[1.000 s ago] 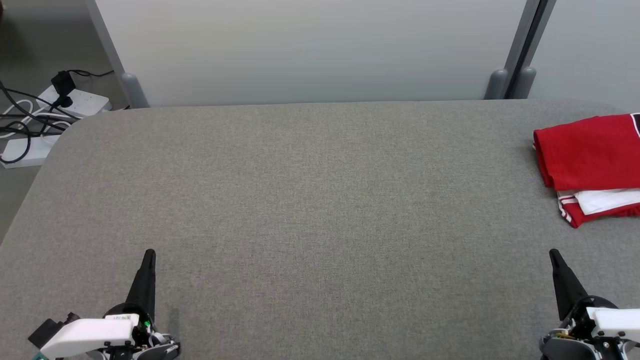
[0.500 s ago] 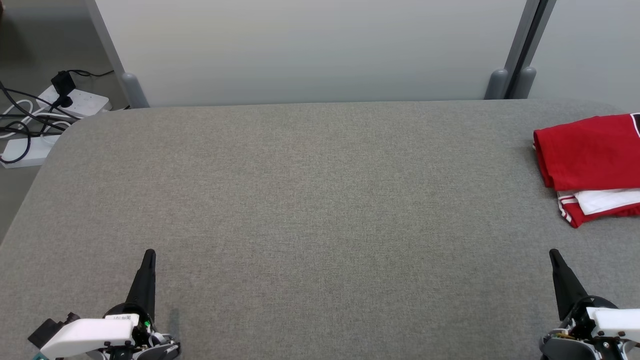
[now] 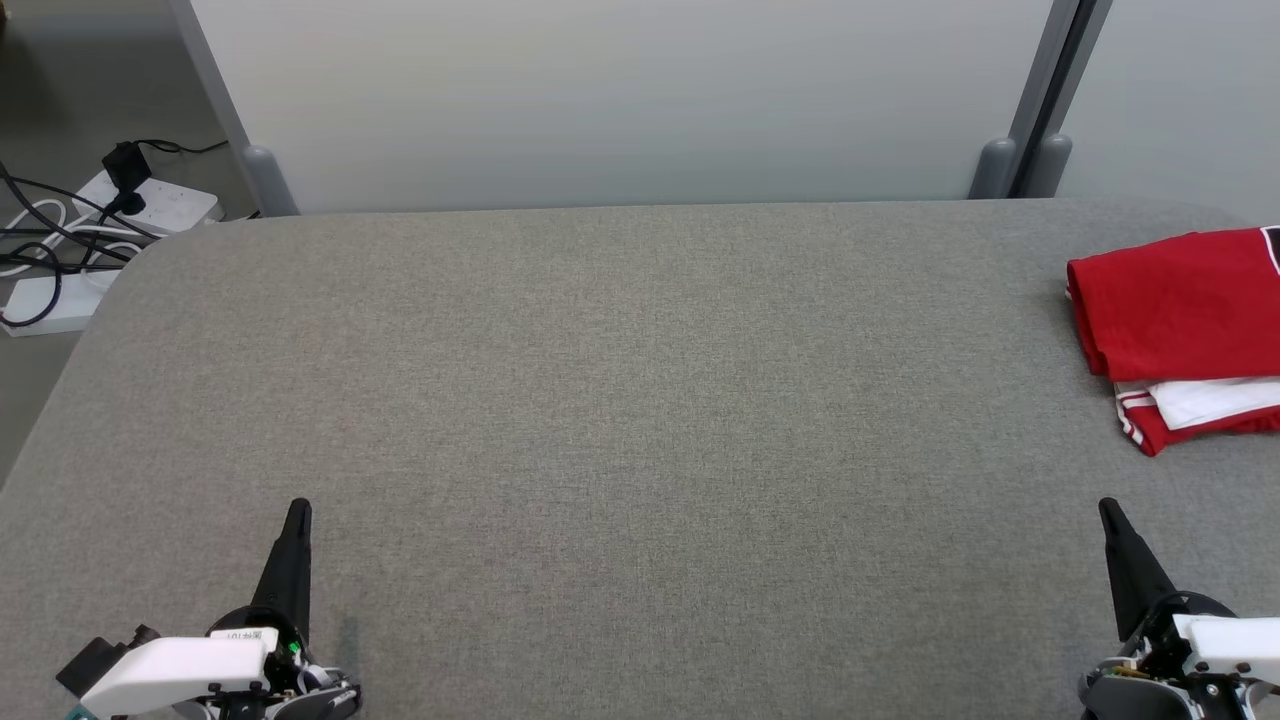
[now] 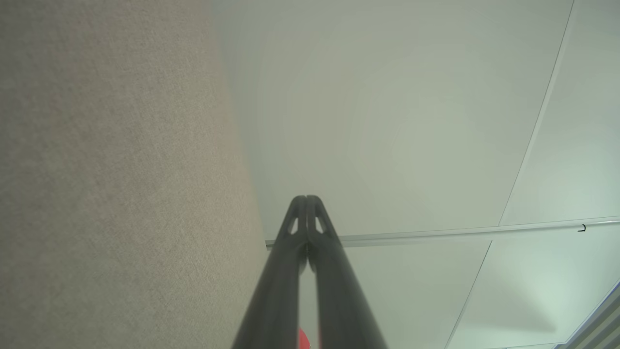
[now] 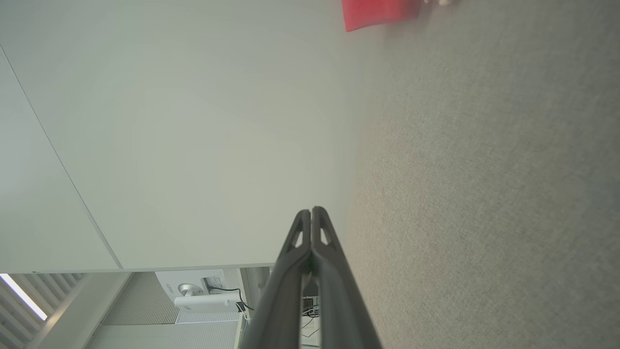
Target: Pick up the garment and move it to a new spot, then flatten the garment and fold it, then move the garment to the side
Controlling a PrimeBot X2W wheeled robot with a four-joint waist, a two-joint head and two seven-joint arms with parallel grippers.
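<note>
Two grippers are sitting low at the near edge of the grey table [image 3: 640,400], the left gripper [image 3: 297,510] at the near left and the right gripper [image 3: 1107,508] at the near right. Each is pressing its dark fingers together tip to tip and gripping nothing. The red garment [image 3: 1175,310], with white trim peeking out underneath, is lying in a neat folded stack at the far right of the table, running off the edge of the head view and well apart from both grippers. To my eye the job is looking all but finished: the garment is appearing folded and already set to the side, so little or nothing is seeming left to do. Nothing is acting as a container, and the garment is lying straight on the table's cloth. Power strips [image 3: 150,205] are trailing cables on the floor beyond the far left corner
</note>
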